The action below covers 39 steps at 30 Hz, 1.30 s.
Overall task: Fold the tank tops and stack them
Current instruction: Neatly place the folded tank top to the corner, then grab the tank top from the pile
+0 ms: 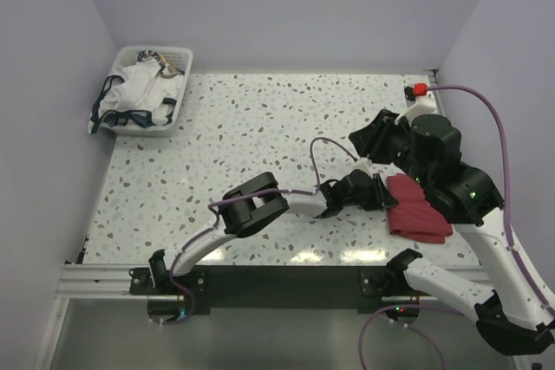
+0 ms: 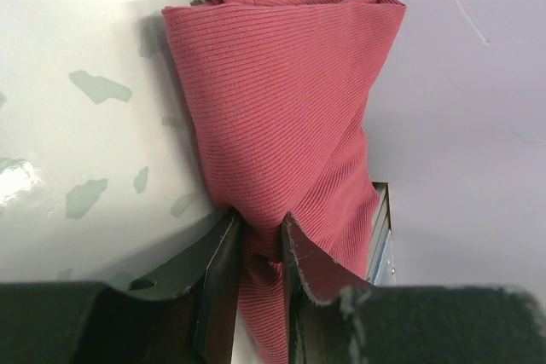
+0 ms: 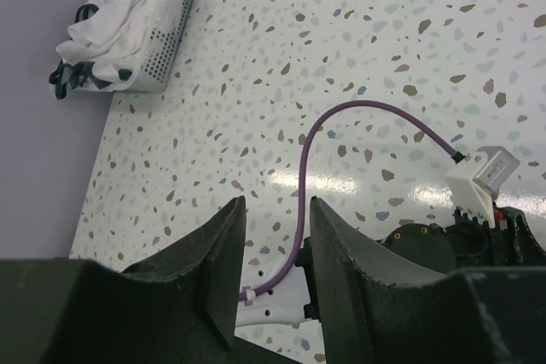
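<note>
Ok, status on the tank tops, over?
Left gripper slightly open at dark red tank top, near right. Right gripper open, empty. White tank top in basket, far left. Purple cable loops nearby.

Left pincer (image 2: 260, 223) slightly open; right pincer (image 3: 277, 210) (aloft) partly open.

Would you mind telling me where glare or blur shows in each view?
Top external: white glare patches on the table near its front edge. Left wrist: the dark red tank top shows sharp ribbing, while the left gripper blurs at the bottom. Right wrist: a glare streak on the table, the right gripper dark.
</note>
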Motion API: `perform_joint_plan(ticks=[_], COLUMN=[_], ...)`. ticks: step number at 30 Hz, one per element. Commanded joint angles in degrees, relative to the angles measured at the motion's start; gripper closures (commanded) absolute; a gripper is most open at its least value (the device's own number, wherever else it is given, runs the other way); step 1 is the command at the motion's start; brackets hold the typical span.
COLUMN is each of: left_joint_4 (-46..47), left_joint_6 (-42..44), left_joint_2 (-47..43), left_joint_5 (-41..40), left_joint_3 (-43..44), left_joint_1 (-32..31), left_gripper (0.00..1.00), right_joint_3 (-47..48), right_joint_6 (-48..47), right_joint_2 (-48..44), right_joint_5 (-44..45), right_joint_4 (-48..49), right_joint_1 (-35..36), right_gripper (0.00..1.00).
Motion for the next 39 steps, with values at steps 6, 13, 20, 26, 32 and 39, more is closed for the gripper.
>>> perform_joint_plan(ticks=[6,13,20,26,32,39], left_joint_4=[-1.15,4.12,8.95,12.03,10.11,-0.25], left_joint_6=[1.62,3.02,5.84,7.59,11.02,16.55], left_joint_2=[3.43,-0.42,-7.28,-15.28,-26.17,-45.32], left_joint_5=[1.26,2.15,0.56,-0.14,-1.9,-6.99], left_joint_3=[2.73,-2.01,-7.46,-15.63,-26.26,-43.57], left_joint_1=[-1.87,-1.79,-0.21,2.17,5.15,12.0], left_gripper=[0.66,0.51,0.43,0.41,0.41,0.41], right_joint_3=[-0.27,0.26,1.58,2.72,2.98,0.01], right_joint_6=[-1.22,-1.3,-2.18,-2.8,-3.06,-3.59], right_joint_2=[-0.97,-0.97,0.09,0.79,1.84,3.51], right_joint_5=[-1.44,-0.2,-0.12,0.67,1.56,1.03], right_joint_4=[-1.34,-1.87,-2.48,-2.48,-1.25,3.13], right_joint_1=[0.14,0.14,0.14,0.14,0.14,0.14], right_gripper=[0.6,0.6,0.6,0.59,0.58,0.57])
